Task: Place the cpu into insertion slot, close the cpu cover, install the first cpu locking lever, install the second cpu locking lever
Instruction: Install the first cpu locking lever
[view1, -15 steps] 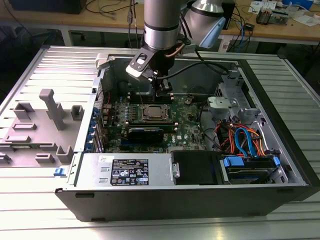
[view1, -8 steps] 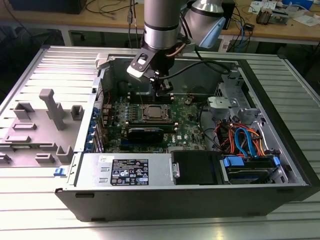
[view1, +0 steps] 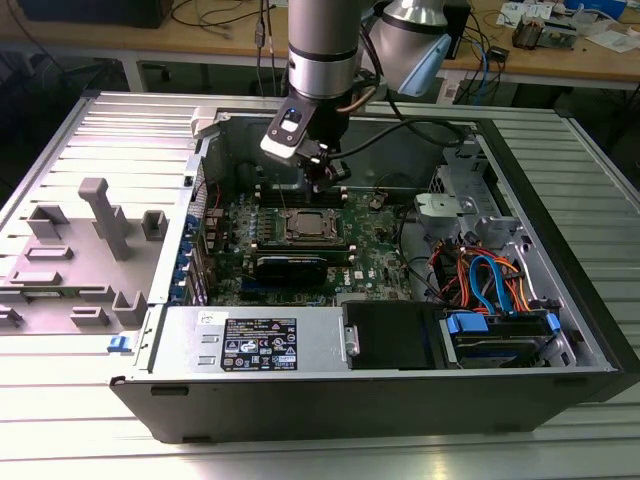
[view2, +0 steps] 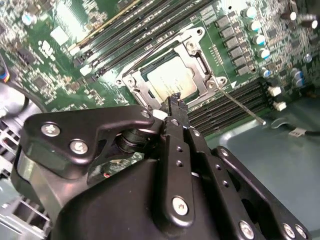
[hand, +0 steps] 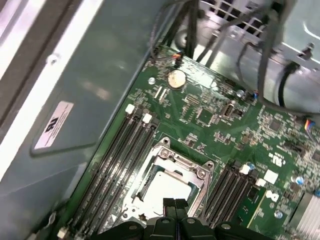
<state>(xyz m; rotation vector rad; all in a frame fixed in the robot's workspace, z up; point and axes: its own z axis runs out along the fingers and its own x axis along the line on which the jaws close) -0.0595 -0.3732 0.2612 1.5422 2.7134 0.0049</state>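
The cpu (view2: 172, 82) lies flat in the insertion slot (view2: 131, 85) on the green board, its silver-grey top showing through the window of the cpu cover (view2: 197, 57), which lies down over it. A thin wire locking lever (view2: 245, 107) angles out from one socket corner over the memory slots. My gripper (view2: 175, 100) hovers just above the socket's edge, its black fingers pressed together with nothing between them. In the first wrist view the fingertips (hand: 170, 204) sit over the rim beside the cpu (hand: 162, 187). In the exterior view the gripper (view1: 325, 182) hangs over the far side of the cpu (view1: 308, 226).
The open computer case (view1: 150, 385) lies on a ribbed metal table. Black memory slots (hand: 117, 160) flank the socket. A black card (view1: 290, 266) lies near the socket, with a drive cage and coloured cables (view1: 490, 280) at the exterior view's right. A grey fixture (view1: 105, 215) stands at its left.
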